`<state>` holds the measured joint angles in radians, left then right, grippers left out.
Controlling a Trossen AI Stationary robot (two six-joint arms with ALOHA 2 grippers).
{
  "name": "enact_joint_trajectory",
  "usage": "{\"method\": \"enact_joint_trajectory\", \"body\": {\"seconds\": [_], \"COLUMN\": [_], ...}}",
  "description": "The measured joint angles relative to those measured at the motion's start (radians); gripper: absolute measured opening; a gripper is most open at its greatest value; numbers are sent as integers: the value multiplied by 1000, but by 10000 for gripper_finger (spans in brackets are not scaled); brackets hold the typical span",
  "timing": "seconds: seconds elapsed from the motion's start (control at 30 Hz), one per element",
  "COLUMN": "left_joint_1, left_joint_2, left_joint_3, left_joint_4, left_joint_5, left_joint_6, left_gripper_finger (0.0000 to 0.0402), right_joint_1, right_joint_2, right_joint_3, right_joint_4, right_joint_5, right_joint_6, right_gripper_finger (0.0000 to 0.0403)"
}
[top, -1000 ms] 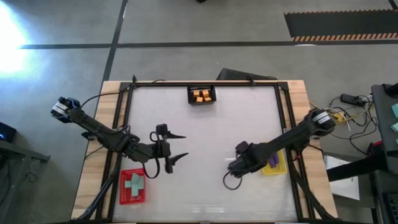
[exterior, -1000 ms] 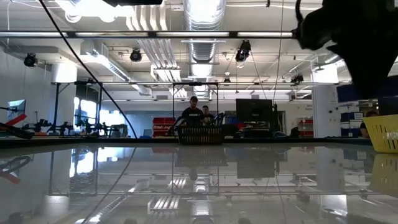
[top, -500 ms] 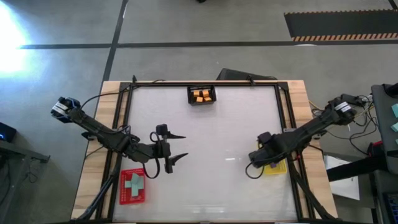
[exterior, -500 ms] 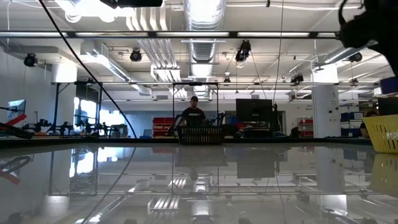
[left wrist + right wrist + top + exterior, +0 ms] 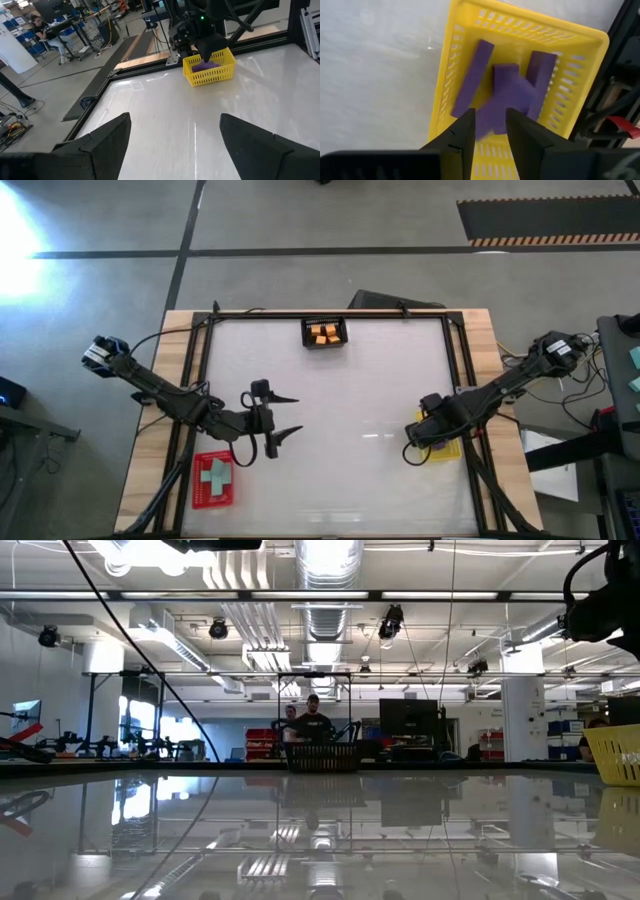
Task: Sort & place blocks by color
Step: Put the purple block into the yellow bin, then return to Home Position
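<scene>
Three purple blocks (image 5: pixel 472 80) lie in the yellow tray (image 5: pixel 451 60) near the table's right edge. A fourth, just let go, is dropping onto them, blurred, right under my right gripper (image 5: pixel 490 117). That gripper (image 5: pixel 432 435) points down over the tray, fingers a little apart with nothing between them. Orange blocks (image 5: pixel 325 333) lie in the black tray (image 5: pixel 307 340) at the far edge. Teal blocks (image 5: pixel 213 475) lie in the red tray (image 5: pixel 196 498) at the near left. My left gripper (image 5: pixel 298 415) hovers open left of the table's middle, touching nothing.
The left wrist view shows the yellow tray (image 5: pixel 220 75) across bare white tabletop, with my right arm (image 5: pixel 197 35) above it. In the low view the black tray (image 5: pixel 322 756) stands at the far edge. People are in the room behind the table.
My right gripper has moved toward the table's right edge, from over the bare tabletop to over the yellow tray, and has rolled a little about its downward axis. My left arm has kept still.
</scene>
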<state>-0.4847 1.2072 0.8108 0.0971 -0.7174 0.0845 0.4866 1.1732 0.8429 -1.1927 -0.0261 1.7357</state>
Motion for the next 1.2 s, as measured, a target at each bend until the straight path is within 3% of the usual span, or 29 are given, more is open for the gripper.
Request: {"method": "enact_joint_trajectory", "body": {"seconds": [0.23,0.37,0.57,0.73,0.8,0.93,1.03,1.2], "left_joint_1": [0,0,0,0,0,0,0,0], "left_joint_2": [0,0,0,0,0,2,2,2], "left_joint_3": [0,-6,-18,-18,-19,-22,-22,-29], "left_joint_4": [0,-1,-1,5,20,34,35,45], "left_joint_5": [0,0,0,-1,-1,-2,-2,-2], "left_joint_6": [0,1,1,-2,-10,-20,-26,-35], "left_gripper_finger": [288,288,288,288,288,288,288,288], "right_joint_1": [0,0,0,-5,-20,-80,-132,-223], "right_joint_2": [1,1,2,22,38,93,142,202], "right_joint_3": [0,0,0,0,-3,-7,-8,-8], "right_joint_4": [-1,26,263,535,667,971,1132,1256], "right_joint_5": [5,80,340,618,679,669,573,469], "right_joint_6": [-6,-26,-218,-529,-673,-1002,-1236,-1409], "right_gripper_finger": [124,132,122,110,104,88,72,43]}}
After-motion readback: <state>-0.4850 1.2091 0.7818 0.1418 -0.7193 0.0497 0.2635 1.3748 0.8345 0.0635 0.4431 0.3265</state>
